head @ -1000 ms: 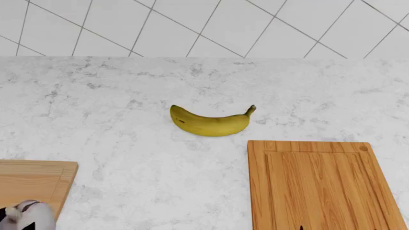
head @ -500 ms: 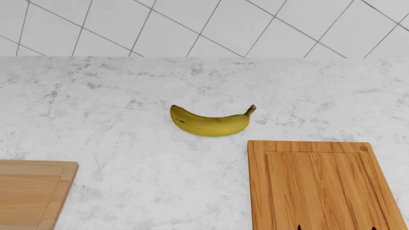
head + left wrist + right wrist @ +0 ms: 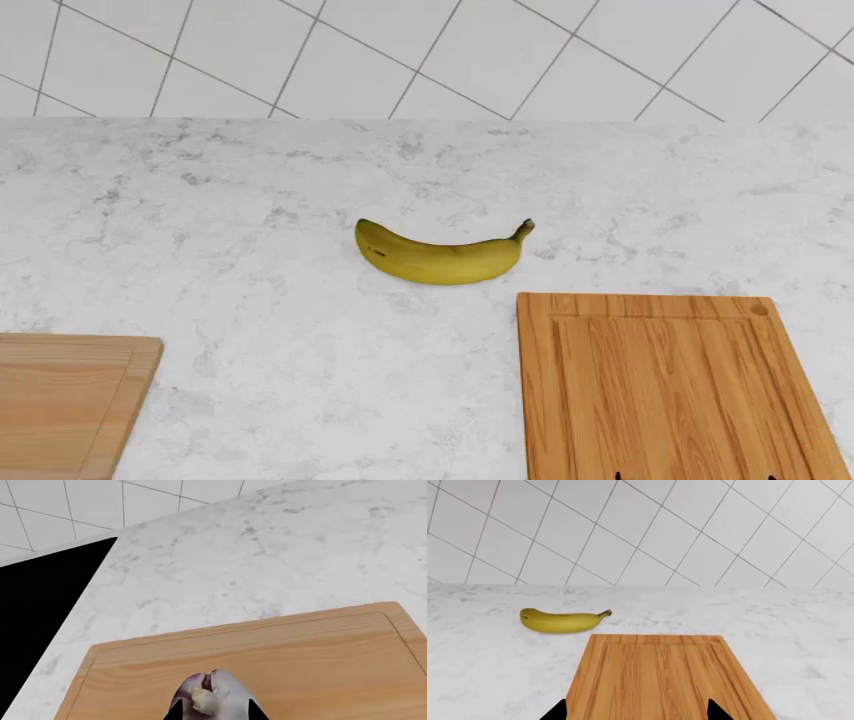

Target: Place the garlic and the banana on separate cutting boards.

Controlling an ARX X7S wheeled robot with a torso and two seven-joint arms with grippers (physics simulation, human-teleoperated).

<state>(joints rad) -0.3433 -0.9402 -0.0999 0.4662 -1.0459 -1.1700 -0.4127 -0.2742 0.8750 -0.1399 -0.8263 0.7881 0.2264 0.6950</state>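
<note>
The garlic [image 3: 210, 697] sits clamped between our left gripper [image 3: 212, 711] fingertips, over the pale board [image 3: 320, 655]. Our right gripper [image 3: 637, 711] hangs spread above the darker board [image 3: 660, 675]; beyond it lies the banana [image 3: 560, 621] on the counter [image 3: 267, 330].

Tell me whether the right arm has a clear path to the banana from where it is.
Probably yes. The right gripper hangs open over the near end of the darker cutting board, and the banana lies on bare counter past the board's far corner, with nothing between them.
</note>
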